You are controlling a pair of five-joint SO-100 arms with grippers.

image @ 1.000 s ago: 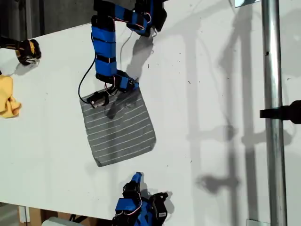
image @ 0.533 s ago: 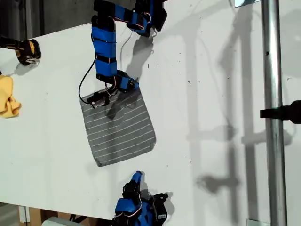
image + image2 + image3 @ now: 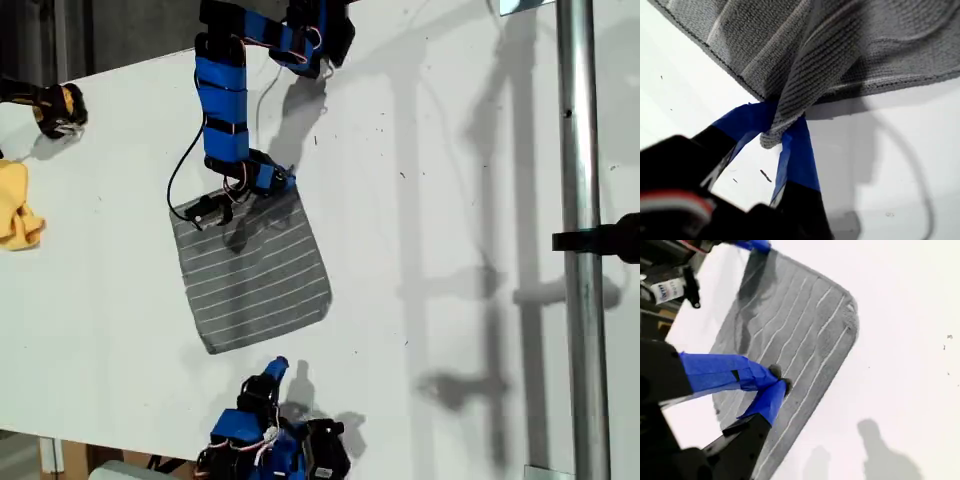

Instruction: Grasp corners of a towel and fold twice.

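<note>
The grey white-striped towel (image 3: 255, 275) lies flat on the white table (image 3: 430, 200), a little left of the middle in the exterior view. My first gripper (image 3: 285, 183) reaches down from the far side. It is shut on the towel's (image 3: 865, 45) far corner (image 3: 775, 132), which is bunched between the blue fingers (image 3: 795, 150). My second gripper (image 3: 277, 367) hovers just off the towel's near edge, its blue fingertips (image 3: 772, 395) together with nothing in them. In its wrist view the towel (image 3: 800, 340) spreads out beyond the tips.
A small yellow cloth (image 3: 18, 205) lies at the exterior view's left edge, with a black and yellow object (image 3: 60, 108) beyond it. A metal pole (image 3: 582, 260) with a black clamp (image 3: 610, 238) runs down the exterior view's right side.
My second gripper and its arm have shifted toward the exterior view's left and a little closer to the towel's near edge. The first gripper and the towel have stayed put.
</note>
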